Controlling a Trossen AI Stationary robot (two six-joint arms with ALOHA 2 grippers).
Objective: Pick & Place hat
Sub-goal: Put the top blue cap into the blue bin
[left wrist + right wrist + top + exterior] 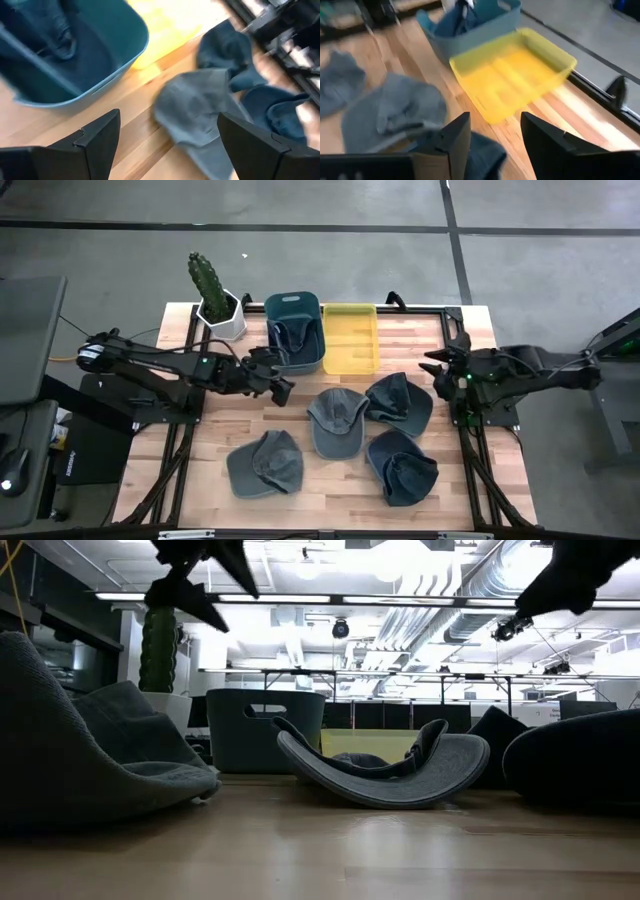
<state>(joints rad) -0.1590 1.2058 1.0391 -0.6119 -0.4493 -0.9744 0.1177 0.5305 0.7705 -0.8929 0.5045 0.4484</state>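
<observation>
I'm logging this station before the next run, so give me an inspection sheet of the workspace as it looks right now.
Surface: wooden table, bare wood between items.
Job's things: four grey hats loose on the table, at and; teal bin with a hat already inside; yellow tray beside it, nothing seen in it.
Clutter: potted cactus at the back left corner.
Grippers: left gripper in front of the teal bin, fingers open, empty; right gripper at the right edge near the tray, fingers apart, empty.
Cables: orange cable by the left arm's base.
Surroundings: concrete floor; desks and ceiling lights behind.
</observation>
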